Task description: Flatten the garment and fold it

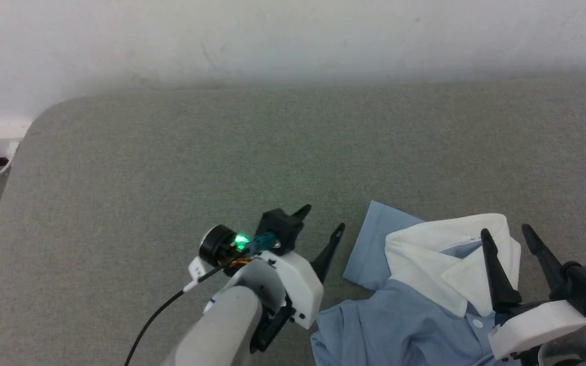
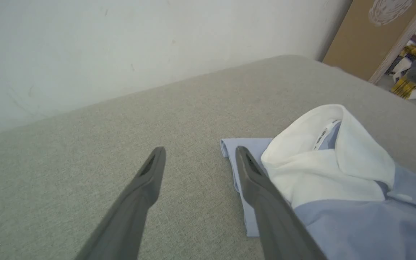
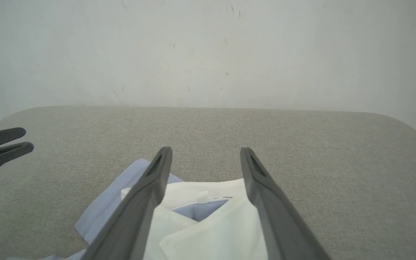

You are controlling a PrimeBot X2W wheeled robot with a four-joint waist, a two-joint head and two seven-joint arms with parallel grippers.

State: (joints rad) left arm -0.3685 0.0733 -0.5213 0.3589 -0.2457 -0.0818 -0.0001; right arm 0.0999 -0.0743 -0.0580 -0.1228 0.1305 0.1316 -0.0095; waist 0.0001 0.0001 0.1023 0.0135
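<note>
- Garment [image 1: 400,315] sits at the near right of the grey tabletop [image 1: 171,168], rumpled, light blue, with its white collar [image 1: 445,244] lying open on the far side.
- One white button [image 1: 477,323] shows on the near side of the collar, and a blue fold [image 1: 374,244] sticks out to the collar's left.
- Left tool [image 1: 323,217] is spread wide and empty, over bare tabletop just left of that fold.
- Right tool [image 1: 505,230] is spread wide too, gripping nothing, its fingers [image 1: 496,269] either side of the collar from above; whether they touch the cloth, I cannot tell.
- White wall [image 1: 293,40] runs along the tabletop's far edge.
</note>
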